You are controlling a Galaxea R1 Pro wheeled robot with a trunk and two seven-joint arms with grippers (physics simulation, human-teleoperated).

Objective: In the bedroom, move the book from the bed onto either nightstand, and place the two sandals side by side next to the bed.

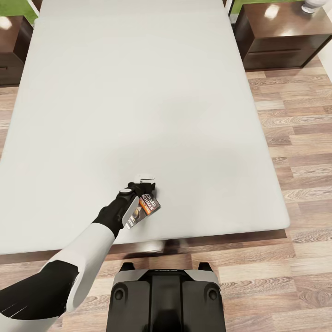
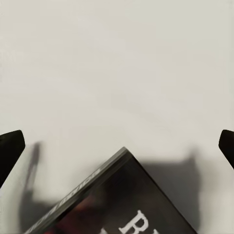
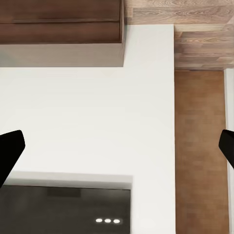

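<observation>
Head view: 1 book [image 1: 144,208] on 1 bed [image 1: 138,92], 2 nightstands [image 1: 281,39], left claw [image 1: 144,182] apart over it.

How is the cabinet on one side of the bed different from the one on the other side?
The right nightstand shows its whole front with drawer lines; the left nightstand is mostly cut off by the picture's edge. The right nightstand has a pale round thing on its top corner; the left nightstand's visible top is bare. Both are dark brown, glossy and flank the bed.
</observation>
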